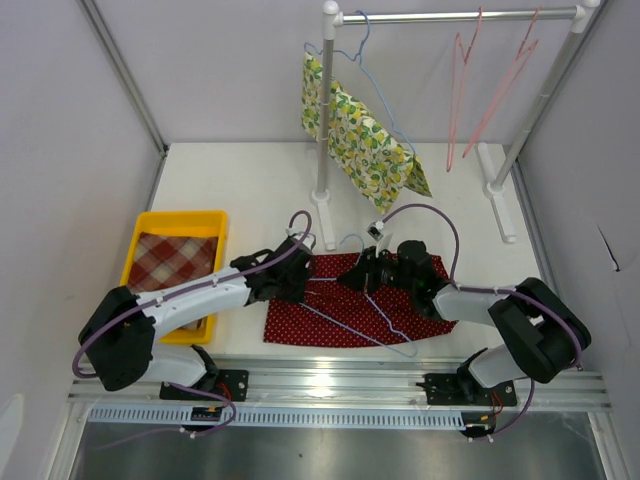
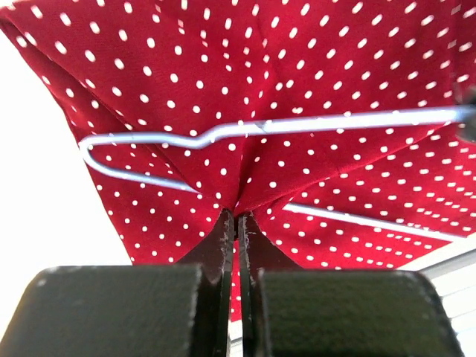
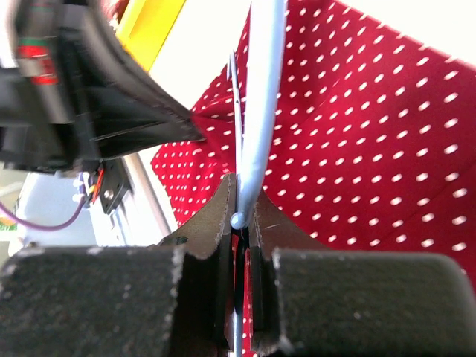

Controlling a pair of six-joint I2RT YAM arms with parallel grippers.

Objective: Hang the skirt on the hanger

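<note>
A red skirt with white dots (image 1: 330, 310) lies flat on the white table near the front edge. A light blue wire hanger (image 1: 372, 305) lies across it, hook toward the back. My left gripper (image 1: 297, 280) is shut on a pinched fold of the skirt (image 2: 245, 190) at its left side; the hanger wire (image 2: 297, 125) runs just beyond the fold. My right gripper (image 1: 372, 268) is shut on the hanger wire (image 3: 256, 134) near the hook, above the skirt (image 3: 372, 126).
A yellow bin (image 1: 178, 262) holding a red checked cloth stands at the left. A rack (image 1: 460, 16) at the back carries a lemon-print garment (image 1: 360, 135) on a blue hanger and two pink hangers (image 1: 490, 85). Its post (image 1: 324, 150) stands just behind the skirt.
</note>
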